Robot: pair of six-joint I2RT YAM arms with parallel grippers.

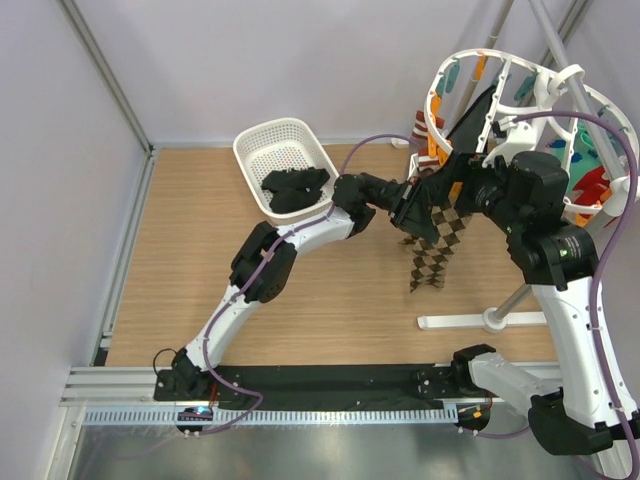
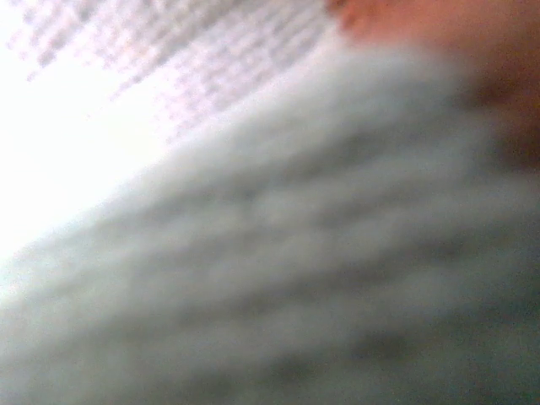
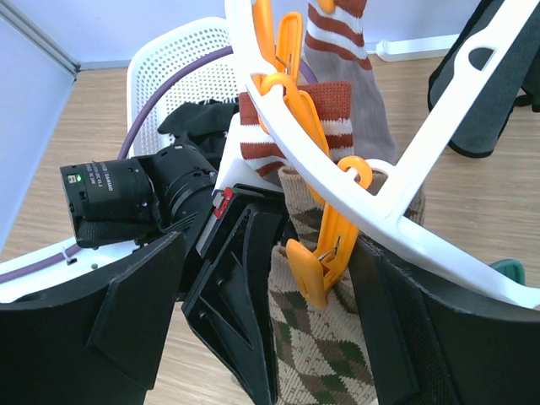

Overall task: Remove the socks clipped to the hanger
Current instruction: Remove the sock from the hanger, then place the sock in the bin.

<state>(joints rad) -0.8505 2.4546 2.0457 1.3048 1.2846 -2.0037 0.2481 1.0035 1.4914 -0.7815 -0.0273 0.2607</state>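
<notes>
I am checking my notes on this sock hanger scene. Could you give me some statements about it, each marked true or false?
1. The white perforated basket holds black socks. True.
2. The diamond-checked sock lies flat on the table. False: it hangs from the white hanger, clipped by an orange peg.
3. The right gripper is open, with one finger on each side of that orange peg. True.
4. The left gripper is open and far from any sock. False: it is shut on the diamond-checked sock.
</notes>
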